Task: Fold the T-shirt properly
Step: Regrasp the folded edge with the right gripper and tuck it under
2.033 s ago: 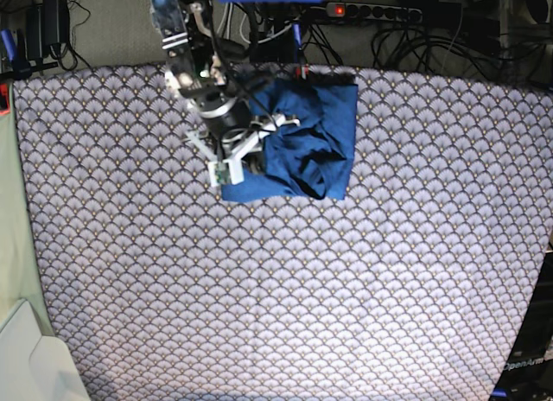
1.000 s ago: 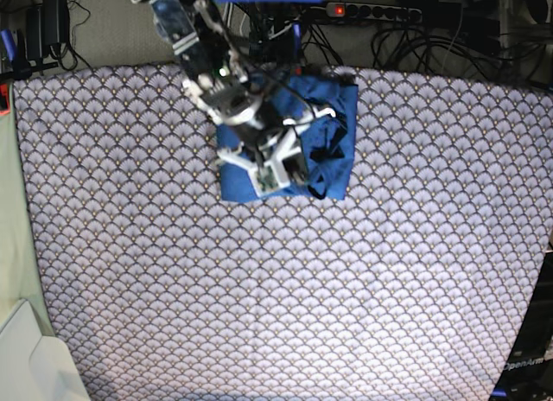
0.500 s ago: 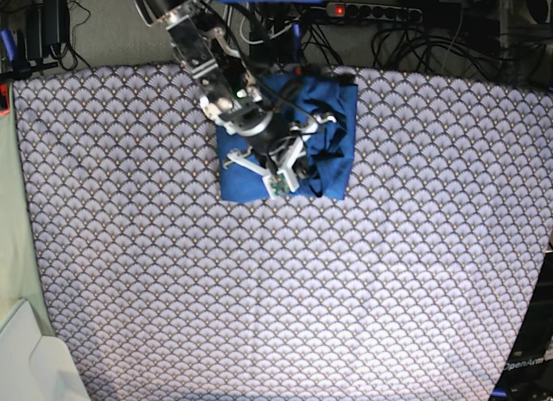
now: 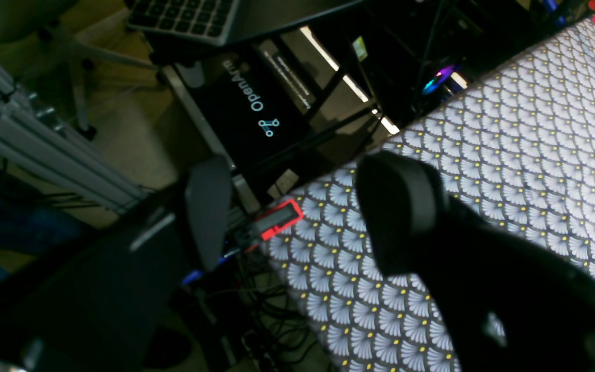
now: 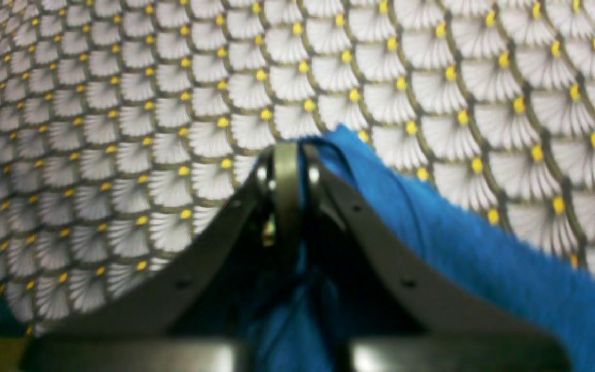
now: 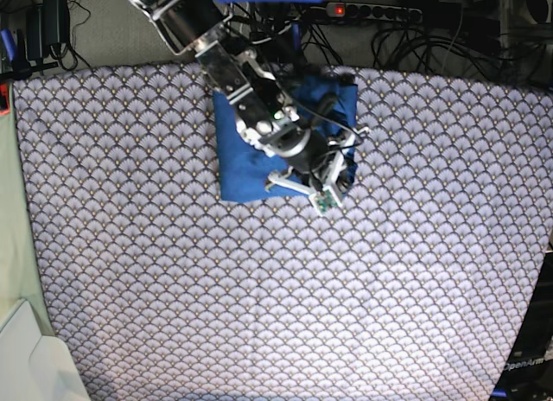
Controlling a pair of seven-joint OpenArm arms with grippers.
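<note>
The blue T-shirt point(image 6: 242, 159) lies as a compact bundle at the back middle of the scallop-patterned cloth point(image 6: 259, 289). My right arm reaches down across it from the top of the base view. Its gripper point(image 6: 340, 169) sits at the bundle's right edge. In the right wrist view that gripper point(image 5: 287, 150) is shut on a fold of the blue T-shirt point(image 5: 432, 232), low over the patterned cloth point(image 5: 122, 103). My left gripper point(image 4: 297, 206) is open and holds nothing. It hovers off the table's edge point(image 4: 328, 268) and is out of the base view.
A power strip point(image 6: 371, 10) and tangled cables run behind the table's far edge. A white object point(image 6: 26, 358) sits at the front left corner. Off the table near my left gripper are a dark box labelled OpenArm point(image 4: 256, 103), a red-black part point(image 4: 277, 219) and floor cables.
My right arm has swept from the bundle's left side across to its right edge, drawing blue fabric with it. The left part of the shirt now lies smooth and uncovered.
</note>
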